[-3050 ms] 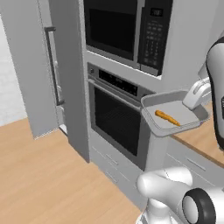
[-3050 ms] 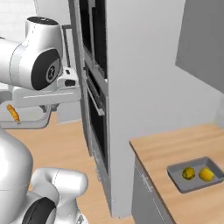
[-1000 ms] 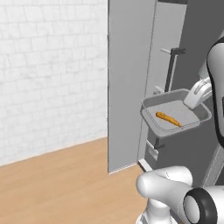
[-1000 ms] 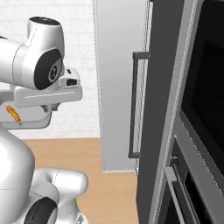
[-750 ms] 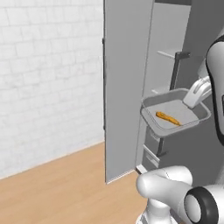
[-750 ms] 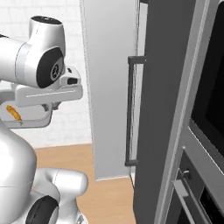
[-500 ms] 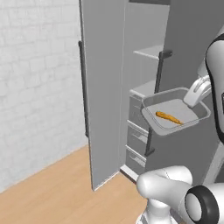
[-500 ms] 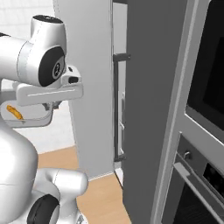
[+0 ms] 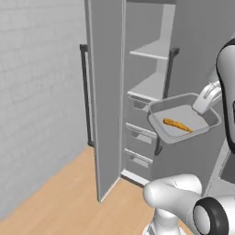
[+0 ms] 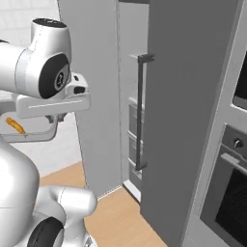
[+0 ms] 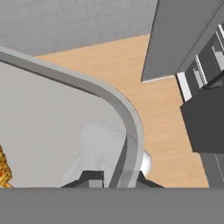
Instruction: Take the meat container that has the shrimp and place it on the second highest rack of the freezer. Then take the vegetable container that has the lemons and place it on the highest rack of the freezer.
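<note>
My gripper (image 9: 202, 103) is shut on the far right rim of the grey meat container (image 9: 182, 120), held level in the air. The shrimp (image 9: 177, 124), a thin orange strip, lies inside it. In the hand view the container's rim (image 11: 131, 126) passes between my fingertips (image 11: 90, 176), and the shrimp (image 11: 3, 170) peeks in at the left edge. The freezer (image 9: 151, 96) stands open just behind the container. Its highest rack (image 9: 153, 48) and second rack (image 9: 150, 87) sit above grey drawers (image 9: 140, 133). The lemons are out of view.
The freezer's open door (image 9: 104, 92), with its dark bar handle (image 9: 85, 94), juts out to the left of the shelves. A second dark handle (image 10: 140, 111) runs down the neighbouring grey panel. A wall oven (image 10: 231, 193) is at the right, over wooden floor (image 9: 59, 202).
The whole picture has swung from the ovens round to the freezer, so the base has moved. The freezer's inside now faces me and looks closer. The container stays in my grip.
</note>
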You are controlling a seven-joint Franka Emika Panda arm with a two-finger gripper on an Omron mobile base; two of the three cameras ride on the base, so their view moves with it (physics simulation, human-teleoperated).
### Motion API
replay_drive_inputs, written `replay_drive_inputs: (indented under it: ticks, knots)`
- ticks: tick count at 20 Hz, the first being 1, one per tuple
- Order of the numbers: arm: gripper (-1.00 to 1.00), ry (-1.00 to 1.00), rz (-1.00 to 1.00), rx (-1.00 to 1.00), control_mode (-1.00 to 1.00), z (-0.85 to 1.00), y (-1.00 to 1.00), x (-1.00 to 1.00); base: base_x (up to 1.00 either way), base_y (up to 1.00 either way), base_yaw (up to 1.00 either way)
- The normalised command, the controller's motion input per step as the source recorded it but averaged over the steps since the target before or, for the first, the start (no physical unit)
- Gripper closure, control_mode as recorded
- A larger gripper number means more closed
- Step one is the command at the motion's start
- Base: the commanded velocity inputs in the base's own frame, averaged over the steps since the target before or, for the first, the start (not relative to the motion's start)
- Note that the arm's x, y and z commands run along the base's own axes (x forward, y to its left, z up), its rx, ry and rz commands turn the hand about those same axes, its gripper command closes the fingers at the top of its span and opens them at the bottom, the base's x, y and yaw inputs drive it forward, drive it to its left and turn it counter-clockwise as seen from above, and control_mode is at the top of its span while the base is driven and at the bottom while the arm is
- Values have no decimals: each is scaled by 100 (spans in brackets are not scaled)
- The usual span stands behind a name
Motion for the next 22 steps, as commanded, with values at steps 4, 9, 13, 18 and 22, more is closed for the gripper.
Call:
replay_drive_inputs:
  ticks: [4,9,13,18,22]
  knots:
    - [100,0,0,0,100,0,0,0,0,55,-69]
    - [100,0,0,0,100,0,0,0,0,47,-74]
    - [100,0,0,0,100,0,0,0,0,45,-57]
    - [100,0,0,0,100,0,0,0,0,54,-50]
    - [100,0,0,0,100,0,0,0,0,64,-43]
